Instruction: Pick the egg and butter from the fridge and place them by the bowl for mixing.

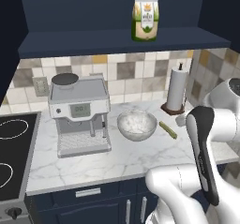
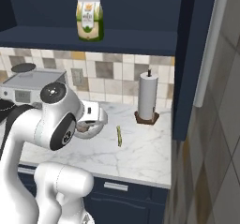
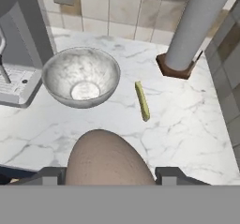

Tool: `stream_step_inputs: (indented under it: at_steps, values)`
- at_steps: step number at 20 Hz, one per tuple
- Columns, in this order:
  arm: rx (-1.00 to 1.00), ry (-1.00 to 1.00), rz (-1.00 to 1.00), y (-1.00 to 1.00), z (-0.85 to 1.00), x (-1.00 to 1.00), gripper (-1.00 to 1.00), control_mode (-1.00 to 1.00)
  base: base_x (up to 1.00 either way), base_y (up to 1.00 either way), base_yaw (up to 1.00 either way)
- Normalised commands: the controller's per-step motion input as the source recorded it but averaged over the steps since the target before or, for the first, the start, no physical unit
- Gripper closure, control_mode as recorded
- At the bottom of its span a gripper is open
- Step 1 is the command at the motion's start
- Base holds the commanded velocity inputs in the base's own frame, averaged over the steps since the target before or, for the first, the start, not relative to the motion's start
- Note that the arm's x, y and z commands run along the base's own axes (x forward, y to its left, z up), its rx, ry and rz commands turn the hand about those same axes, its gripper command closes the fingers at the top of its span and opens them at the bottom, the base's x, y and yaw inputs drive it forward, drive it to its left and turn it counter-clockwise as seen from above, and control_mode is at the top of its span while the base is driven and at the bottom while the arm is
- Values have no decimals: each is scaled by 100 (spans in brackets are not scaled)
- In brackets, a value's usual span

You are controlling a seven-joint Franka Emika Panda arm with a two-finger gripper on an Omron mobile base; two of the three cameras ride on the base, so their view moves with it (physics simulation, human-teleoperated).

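- White marbled worktop [image 1: 122, 160] runs under a tiled wall, with a dark blue shelf above it.
- On that shelf stands a green-and-cream carton [image 1: 146, 19]; its print is too small to read.
- Coffee machine [image 1: 80, 113] sits on the left of the worktop; its small display shows digits that cannot be made out.
- Bowl [image 3: 81, 76] stands just right of the machine, whitish inside.
- Butter [image 3: 142, 100] lies flat on the worktop, right of the bowl, near but apart from it.
- Paper towel roll [image 3: 194, 28] stands upright on a brown base behind the butter.
- Hand [image 3: 110, 176] grips the egg [image 3: 108, 158] between its fingers, above the front of the worktop.
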Motion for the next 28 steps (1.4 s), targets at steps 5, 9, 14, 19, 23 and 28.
stream_step_inputs:
  at_steps: [5, 9, 14, 19, 23, 28]
  values:
    - [1, 20, -14, -21, -11, 47, 100, -100, 0, 0, 0]
    - [12, 16, 2, -12, -38, 15, 100, -100, 0, 0, 0]
    - [19, 15, 0, -2, -62, 21, 100, -100, 0, 0, 0]
    - [3, 3, 0, 0, -63, 26, 100, -100, 0, 0, 0]
    - [0, 0, -7, -1, -54, 34, 100, -100, 0, 0, 0]
    - [0, 1, -12, 0, -50, 51, 100, -100, 0, 0, 0]
